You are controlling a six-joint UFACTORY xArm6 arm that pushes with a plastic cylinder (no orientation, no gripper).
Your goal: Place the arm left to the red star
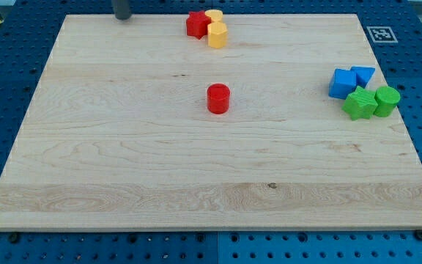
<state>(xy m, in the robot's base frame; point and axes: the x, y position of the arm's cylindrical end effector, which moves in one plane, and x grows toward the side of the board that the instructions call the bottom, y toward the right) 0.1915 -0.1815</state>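
The red star (195, 23) lies near the top edge of the wooden board (108, 161), a little left of centre. Two yellow blocks touch it on its right: one (215, 15) behind and one (217, 34) in front. My tip (123, 17) is a dark rod end at the view's top, well to the left of the red star, with bare board between them.
A red cylinder (218, 98) stands near the board's middle. At the right are a blue cube (342, 83), a blue triangular block (364, 75), a green star (360, 103) and a green cylinder (387, 100), bunched together. A marker tag (380, 33) sits at the top right corner.
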